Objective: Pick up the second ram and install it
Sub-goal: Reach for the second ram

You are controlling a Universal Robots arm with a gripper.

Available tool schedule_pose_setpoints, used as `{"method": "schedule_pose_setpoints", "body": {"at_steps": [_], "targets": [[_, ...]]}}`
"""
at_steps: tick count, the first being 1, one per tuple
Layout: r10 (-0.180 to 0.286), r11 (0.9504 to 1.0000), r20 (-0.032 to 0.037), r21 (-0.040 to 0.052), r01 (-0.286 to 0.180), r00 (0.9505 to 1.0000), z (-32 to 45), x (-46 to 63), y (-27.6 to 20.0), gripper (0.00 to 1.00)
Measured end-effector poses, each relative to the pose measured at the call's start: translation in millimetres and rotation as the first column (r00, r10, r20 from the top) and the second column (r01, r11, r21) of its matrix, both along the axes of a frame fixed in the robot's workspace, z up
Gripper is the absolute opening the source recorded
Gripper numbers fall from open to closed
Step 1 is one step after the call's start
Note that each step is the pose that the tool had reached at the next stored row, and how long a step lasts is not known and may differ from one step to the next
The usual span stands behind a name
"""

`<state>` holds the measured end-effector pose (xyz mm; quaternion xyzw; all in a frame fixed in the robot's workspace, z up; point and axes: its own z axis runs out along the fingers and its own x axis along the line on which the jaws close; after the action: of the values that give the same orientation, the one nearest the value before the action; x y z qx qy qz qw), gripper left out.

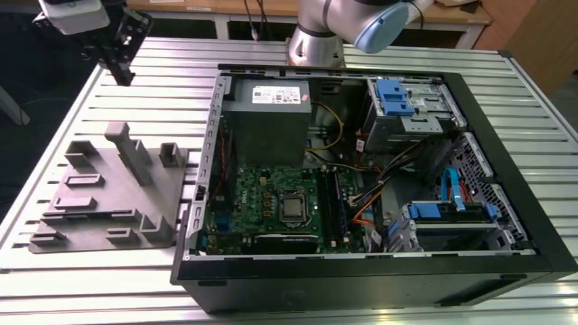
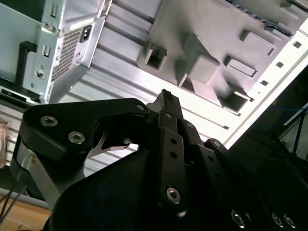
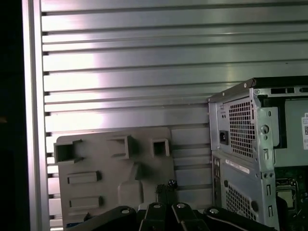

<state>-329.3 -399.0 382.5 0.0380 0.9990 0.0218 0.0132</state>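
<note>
My gripper [image 1: 124, 76] hangs high over the table's far corner on the exterior view's left, above and behind the grey holder [image 1: 113, 196]. In both wrist views its black fingertips [image 2: 166, 96] [image 3: 166, 185] are pressed together with nothing between them. A thin dark blue-green strip that looks like the first ram [image 1: 337, 203] stands in the long black slots to the right of the green motherboard [image 1: 262, 203] inside the open computer case [image 1: 505, 169]. I cannot tell how deep it sits. The holder still has the second ram in it.
The case lies on its side on the slatted metal table [image 1: 81, 115], with a grey power-supply box [image 1: 268, 122] at its far end, blue drive cages [image 1: 397, 98] and loose cables. The arm's base [image 1: 316, 40] stands behind the case.
</note>
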Motion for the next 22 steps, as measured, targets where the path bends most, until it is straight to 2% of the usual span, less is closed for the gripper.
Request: {"method": "schedule_pose_setpoints", "body": {"at_steps": [12,16,22], "targets": [[0.000,1.0000,-0.0001,0.0000,0.000,1.0000,-3.5,-38.7,-0.7,0.07],[0.000,1.0000,-0.0002,-0.0001,0.000,1.0000,-6.4,-46.8,-6.4,0.07],[0.000,1.0000,-0.0001,0.0000,0.000,1.0000,-12.0,-55.4,-18.9,0.07]]}}
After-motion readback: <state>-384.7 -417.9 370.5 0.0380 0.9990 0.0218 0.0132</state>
